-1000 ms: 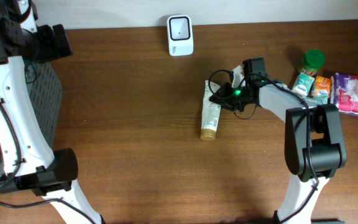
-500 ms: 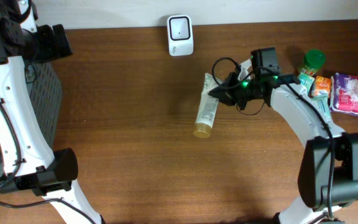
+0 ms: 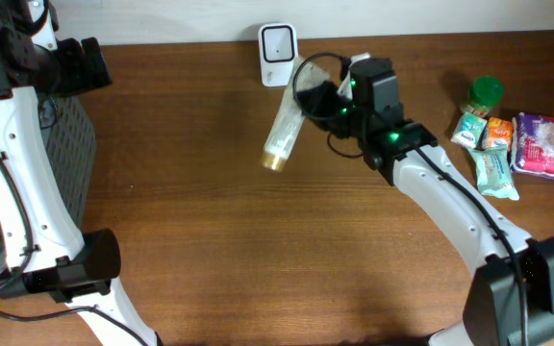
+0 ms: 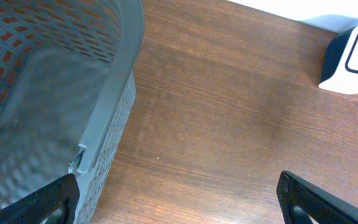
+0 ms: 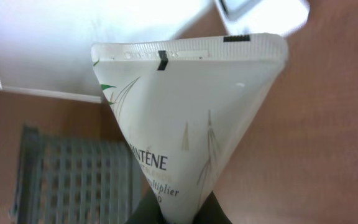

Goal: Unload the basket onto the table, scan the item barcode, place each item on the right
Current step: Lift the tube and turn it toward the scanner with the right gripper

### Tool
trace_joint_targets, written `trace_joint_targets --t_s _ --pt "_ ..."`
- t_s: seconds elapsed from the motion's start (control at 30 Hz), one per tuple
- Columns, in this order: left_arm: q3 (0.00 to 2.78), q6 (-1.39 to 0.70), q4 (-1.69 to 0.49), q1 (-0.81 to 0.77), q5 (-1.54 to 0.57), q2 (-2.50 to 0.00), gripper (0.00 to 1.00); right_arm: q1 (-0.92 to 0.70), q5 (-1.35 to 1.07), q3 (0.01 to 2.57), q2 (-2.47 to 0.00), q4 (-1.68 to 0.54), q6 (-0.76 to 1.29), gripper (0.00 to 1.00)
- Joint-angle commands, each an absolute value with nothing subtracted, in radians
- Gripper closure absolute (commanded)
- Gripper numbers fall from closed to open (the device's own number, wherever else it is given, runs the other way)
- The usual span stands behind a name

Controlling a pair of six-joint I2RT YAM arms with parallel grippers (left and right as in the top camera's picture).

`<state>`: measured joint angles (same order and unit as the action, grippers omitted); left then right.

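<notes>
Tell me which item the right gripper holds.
The white Pantene tube with gold cap, in the right gripper by the scanner; the green-lidded jar, packets and purple pack sit clustered, untouched.

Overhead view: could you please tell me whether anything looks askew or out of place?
Only the tube, gripped in the right claw, sits askew: it slants near the scanner, with its gold cap pointing away from it. Nothing looks spilled or damaged.

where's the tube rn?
Overhead view, top centre: the tube is held in the right gripper, just below and right of the white scanner, gold cap angled away from it.
</notes>
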<state>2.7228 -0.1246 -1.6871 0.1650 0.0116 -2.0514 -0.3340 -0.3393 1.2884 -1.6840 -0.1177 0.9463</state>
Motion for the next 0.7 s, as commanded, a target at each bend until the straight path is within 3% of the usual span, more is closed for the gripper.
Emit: trace_joint_targets --t_s 0.0,0.17,0.67 --pt "2.730 -0.131 -1.688 0.168 0.004 -2.036 0.01 -0.335 -0.250 1.315 -1.642 -0.076 0.926 0.96" --pt "2.730 -0.131 -1.688 0.168 0.004 -2.036 0.01 -0.335 -0.250 1.315 -1.642 -0.072 0.713 0.96" --pt "2.730 -0.131 -1.688 0.168 0.004 -2.036 0.01 -0.335 -0.288 1.315 -1.642 -0.120 0.822 0.96"
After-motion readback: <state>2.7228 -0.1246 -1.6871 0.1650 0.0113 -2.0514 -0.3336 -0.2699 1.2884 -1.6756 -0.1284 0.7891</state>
